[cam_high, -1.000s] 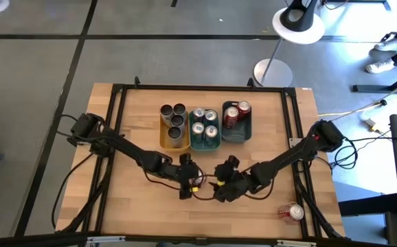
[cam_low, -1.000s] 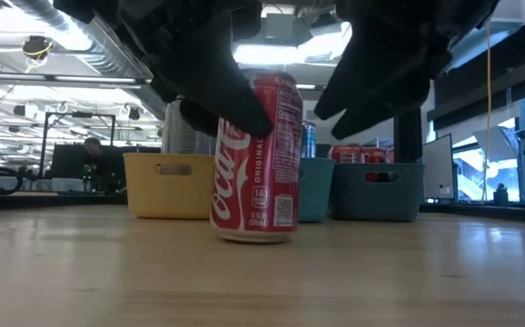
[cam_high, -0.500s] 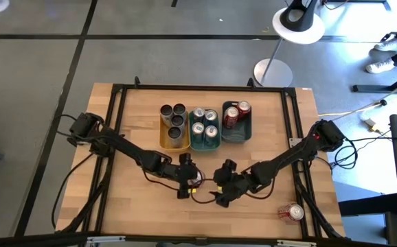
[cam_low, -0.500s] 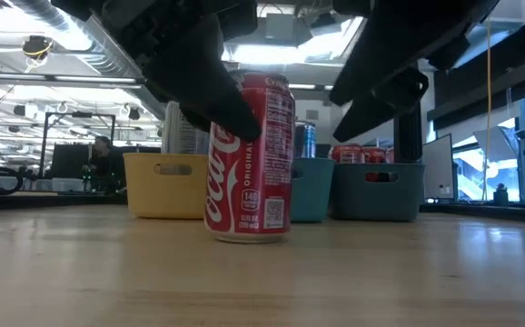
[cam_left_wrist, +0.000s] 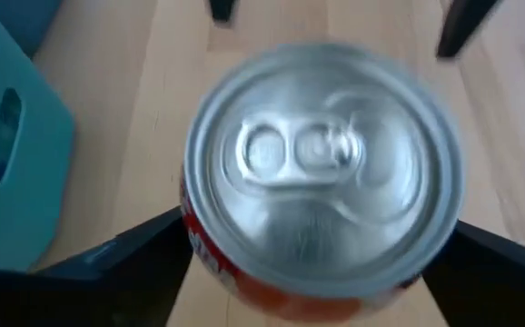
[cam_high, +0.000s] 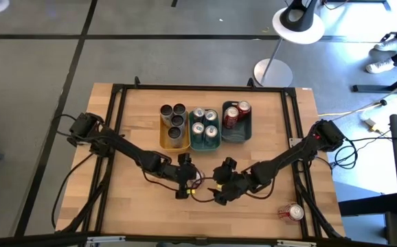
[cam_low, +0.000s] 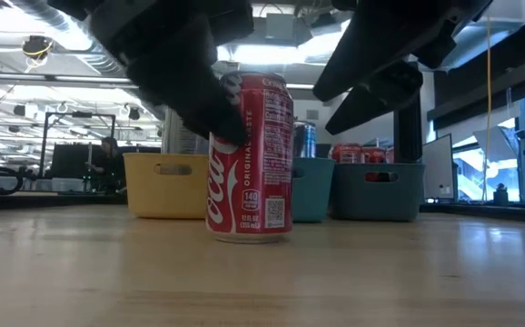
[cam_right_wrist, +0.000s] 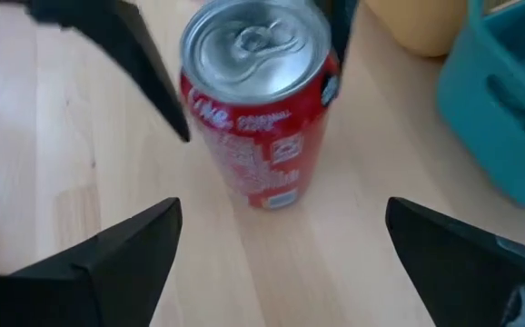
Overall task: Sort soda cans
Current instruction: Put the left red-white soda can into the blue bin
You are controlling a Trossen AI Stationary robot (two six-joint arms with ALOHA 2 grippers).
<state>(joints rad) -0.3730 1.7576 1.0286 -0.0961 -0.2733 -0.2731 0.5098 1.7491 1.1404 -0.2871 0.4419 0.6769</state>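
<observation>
High view: the upright red soda can with a silver top (cam_low: pixel 250 159) at table centre is almost fully hidden under the two dark arms, only a sliver showing between the grippers. Low view: both arms cut off by the top edge; the left gripper's dark finger (cam_low: pixel 190 86) covers the can's upper left side, so contact there can't be judged. Left wrist view: can top blurred, its lower body cut off at 6 o'clock; the shallow teal rectangular tray (cam_left_wrist: pixel 8 154) cropped at 9 o'clock. Right wrist view: the yellow tray (cam_right_wrist: pixel 421 23) cropped at 12–1 o'clock. Labels on tray cans too small to read.
</observation>
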